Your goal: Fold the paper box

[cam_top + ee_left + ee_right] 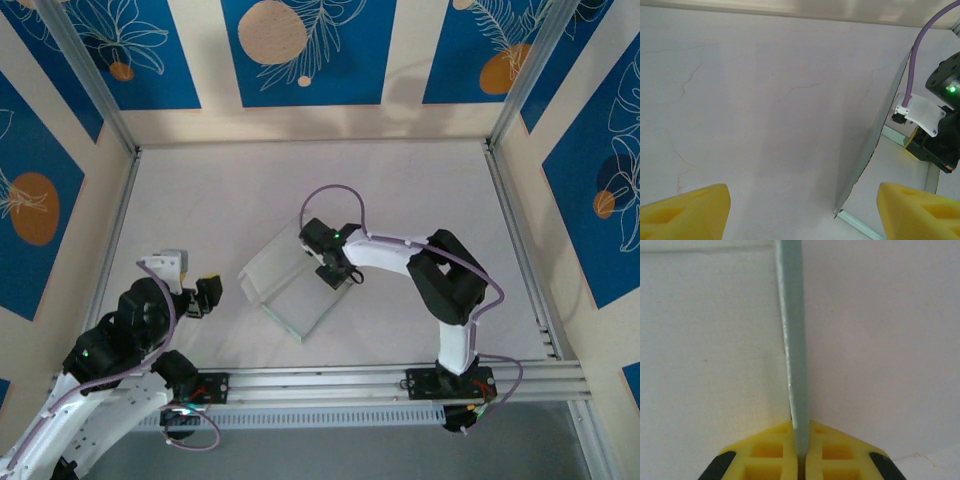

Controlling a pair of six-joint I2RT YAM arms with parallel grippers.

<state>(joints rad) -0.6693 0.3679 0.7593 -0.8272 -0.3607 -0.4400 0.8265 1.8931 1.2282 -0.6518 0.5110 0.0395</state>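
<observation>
Near the middle of the white table (200, 190) the paper box (285, 288) lies half-open, one panel raised and its thin edge pinched in the closed jaws of the right gripper (800, 442), while the left gripper (207, 293) hangs nearby, jaws spread wide and empty.

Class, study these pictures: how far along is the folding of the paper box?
Done: one panel of the paper box stands raised off the table. In hand: the right claw is shut on that panel's edge. To do: the box is spread open, not yet a flat folded packet, and the left claw sits open, apart from it.
</observation>
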